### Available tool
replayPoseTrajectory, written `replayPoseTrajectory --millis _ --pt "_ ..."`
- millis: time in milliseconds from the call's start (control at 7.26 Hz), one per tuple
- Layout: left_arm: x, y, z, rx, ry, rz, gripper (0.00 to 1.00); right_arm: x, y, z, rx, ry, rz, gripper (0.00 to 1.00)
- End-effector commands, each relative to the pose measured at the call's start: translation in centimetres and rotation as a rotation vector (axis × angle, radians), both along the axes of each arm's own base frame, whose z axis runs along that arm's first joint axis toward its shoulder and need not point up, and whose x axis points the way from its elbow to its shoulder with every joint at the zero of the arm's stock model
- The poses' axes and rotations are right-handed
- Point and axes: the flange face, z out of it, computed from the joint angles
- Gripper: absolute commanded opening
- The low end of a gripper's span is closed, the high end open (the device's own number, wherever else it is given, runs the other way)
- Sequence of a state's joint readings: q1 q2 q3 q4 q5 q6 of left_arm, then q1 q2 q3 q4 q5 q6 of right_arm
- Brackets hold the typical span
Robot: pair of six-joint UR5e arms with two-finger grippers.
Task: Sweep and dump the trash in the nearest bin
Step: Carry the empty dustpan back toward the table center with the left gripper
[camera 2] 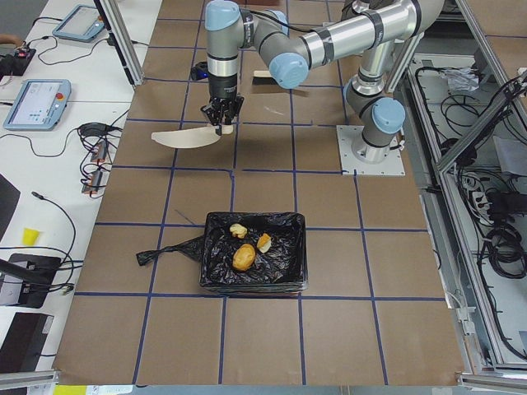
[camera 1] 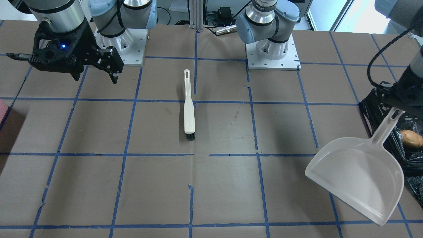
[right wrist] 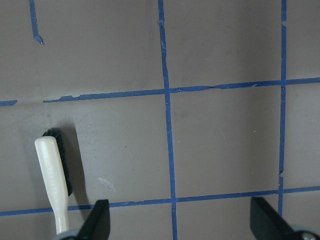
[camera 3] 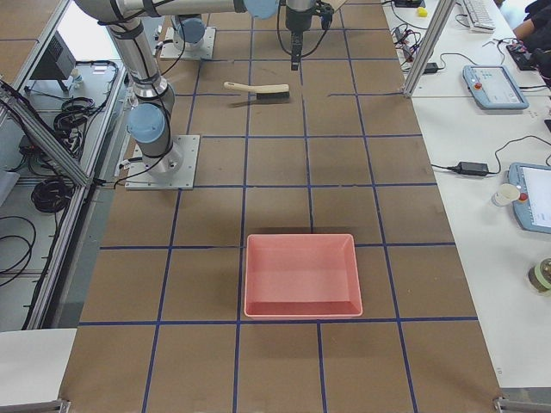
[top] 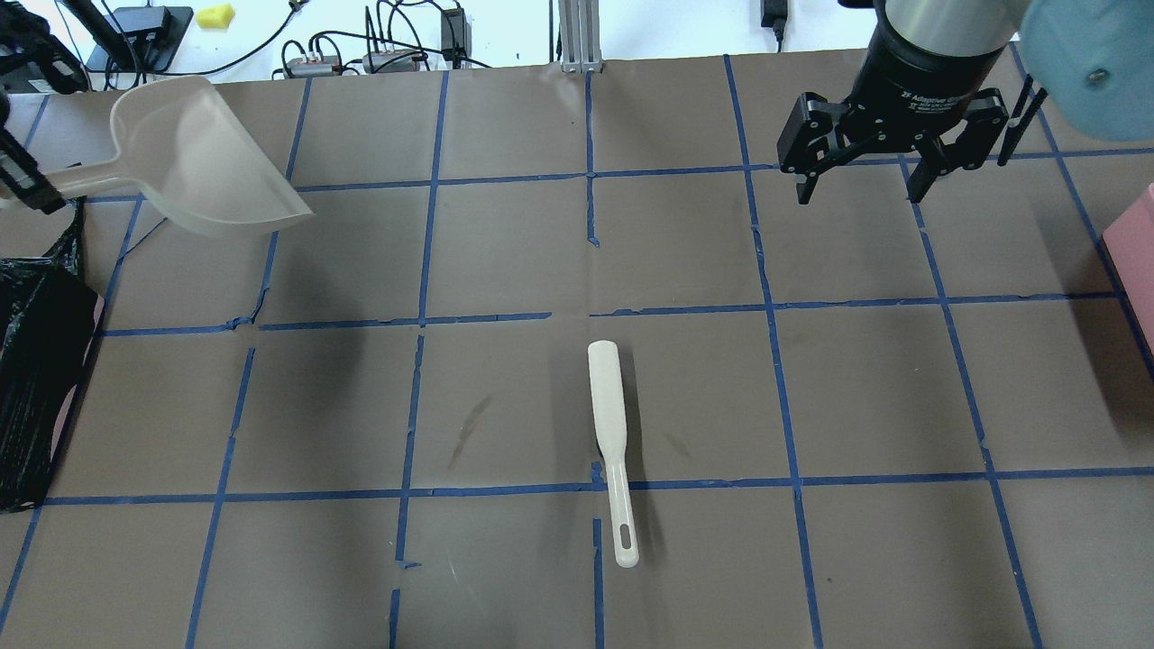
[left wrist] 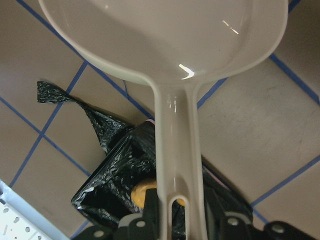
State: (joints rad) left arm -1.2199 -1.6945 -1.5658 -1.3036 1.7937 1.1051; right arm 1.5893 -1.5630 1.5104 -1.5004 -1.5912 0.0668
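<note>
L hand [left wrist: 175, 220] grips dustpan [camera 1: 360, 175] handle; trash [camera 2: 244, 255] in bin [camera 2: 212, 265], below it. R hand [top: 861, 185] spread, empty, above desk [top: 865, 379], well apart from brush [top: 609, 424].

A rectangular bin [camera 2: 212, 263] lined with crinkled glossy black plastic sits on the bench [camera 2: 346, 329], holding the trash [camera 2: 264, 243]: one smooth tan potato-like lump [camera 2: 244, 257] and, near it, two smaller golden-brown crusty chunks [camera 2: 238, 230].
</note>
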Motion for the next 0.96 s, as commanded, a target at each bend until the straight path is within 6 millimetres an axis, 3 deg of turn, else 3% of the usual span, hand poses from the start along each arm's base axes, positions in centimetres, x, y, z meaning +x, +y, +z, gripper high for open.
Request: replayPoseTrajectory --millis 0,276,551,827 --pt "-7.9 -1.9 -3.5 -0.012 0.048 0.110 0.02 -0.1 0.4 0.4 -0.001 0.000 0.056 1.00" --pt "-13.8 -2.6 -5.2 -0.038 0.113 0.220 0.02 0.3 0.4 0.5 -0.010 -0.006 0.067 1.00" --pt "-18.2 -3.0 -6.9 -0.037 0.253 0.383 0.02 0.2 0.4 0.5 -0.010 -0.003 0.070 1.00" --pt "-24.5 -2.6 -8.8 -0.020 0.295 0.498 0.02 0.1 0.4 0.3 -0.004 -0.003 0.067 1.00"
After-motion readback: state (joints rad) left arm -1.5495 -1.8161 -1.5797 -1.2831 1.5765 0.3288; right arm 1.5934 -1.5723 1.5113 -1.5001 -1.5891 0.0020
